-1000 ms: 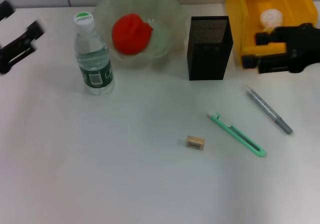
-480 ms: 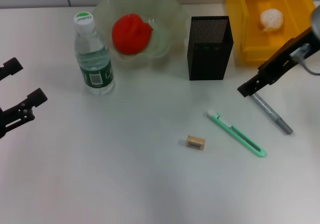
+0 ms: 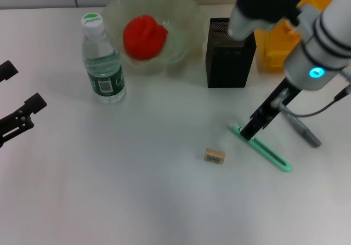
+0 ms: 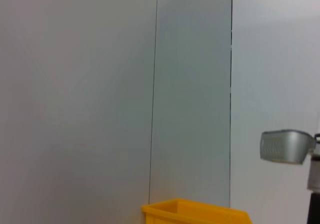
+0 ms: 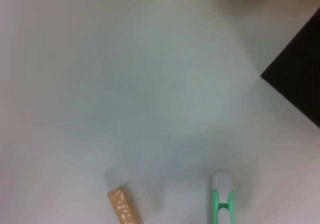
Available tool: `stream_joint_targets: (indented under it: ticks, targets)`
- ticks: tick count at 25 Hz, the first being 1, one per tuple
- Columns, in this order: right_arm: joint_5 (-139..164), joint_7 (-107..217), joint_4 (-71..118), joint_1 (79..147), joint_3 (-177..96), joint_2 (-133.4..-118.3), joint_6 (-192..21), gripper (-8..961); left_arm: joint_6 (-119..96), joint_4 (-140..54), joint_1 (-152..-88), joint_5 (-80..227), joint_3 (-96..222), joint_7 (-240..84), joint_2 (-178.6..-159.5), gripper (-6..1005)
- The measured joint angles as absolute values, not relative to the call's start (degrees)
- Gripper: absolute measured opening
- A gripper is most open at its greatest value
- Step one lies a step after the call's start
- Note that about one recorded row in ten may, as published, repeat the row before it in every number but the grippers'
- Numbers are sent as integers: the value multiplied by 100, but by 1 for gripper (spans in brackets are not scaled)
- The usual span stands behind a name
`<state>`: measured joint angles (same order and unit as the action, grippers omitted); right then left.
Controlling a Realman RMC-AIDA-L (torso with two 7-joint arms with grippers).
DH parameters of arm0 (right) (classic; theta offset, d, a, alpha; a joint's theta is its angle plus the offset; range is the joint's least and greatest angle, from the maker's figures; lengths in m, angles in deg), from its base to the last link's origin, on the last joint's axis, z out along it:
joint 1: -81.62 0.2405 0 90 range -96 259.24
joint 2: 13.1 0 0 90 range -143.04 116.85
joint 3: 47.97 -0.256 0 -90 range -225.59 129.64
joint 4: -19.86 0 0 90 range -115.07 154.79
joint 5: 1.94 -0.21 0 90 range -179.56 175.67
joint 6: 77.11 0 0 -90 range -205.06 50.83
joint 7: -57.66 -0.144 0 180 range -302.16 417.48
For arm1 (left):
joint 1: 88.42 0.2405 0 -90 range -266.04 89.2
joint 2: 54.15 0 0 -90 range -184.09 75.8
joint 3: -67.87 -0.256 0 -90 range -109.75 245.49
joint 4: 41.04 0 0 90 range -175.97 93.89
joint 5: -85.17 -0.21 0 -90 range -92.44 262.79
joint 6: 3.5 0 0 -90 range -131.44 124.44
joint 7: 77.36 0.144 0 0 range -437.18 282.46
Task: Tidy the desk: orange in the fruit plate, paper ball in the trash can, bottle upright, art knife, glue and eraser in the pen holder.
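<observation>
1. Knife (image 3: 262, 147): slim, green, flat on the white table (image 3: 137, 190), near the eraser (image 3: 214, 156).
2. Right end effector (image 3: 253, 131) is over its far end; finger spread apparently hidden.
3. Left end effector (image 3: 13, 100) hovers spread apart.

Glue (image 3: 300, 127) partly behind right arm

Green art knife (image 3: 262, 146) flat on desk, eraser (image 3: 214, 156) beside, glue (image 3: 299, 125) probably nearby

Clear plastic bottle (image 3: 103, 64), black mesh pen holder (image 3: 230, 52) (metal, seemingly), matt white desk (image 3: 137, 190).
</observation>
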<state>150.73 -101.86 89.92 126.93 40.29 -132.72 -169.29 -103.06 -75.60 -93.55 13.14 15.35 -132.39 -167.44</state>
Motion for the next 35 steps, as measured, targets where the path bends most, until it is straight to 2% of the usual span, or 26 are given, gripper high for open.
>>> stream_joint_targets:
  ticks: [32, 35]
  targets:
    - [14931, -10492, 7840, 12851, 4809, -13289, -15960, 627, -10297, -7312, -9466, 1326, 1793, -13160, -16807, 863]
    - [14930, -10487, 7814, 12848, 4802, -13289, -15957, 482, -10291, -7312, -9466, 1326, 1795, -13161, -16820, 863]
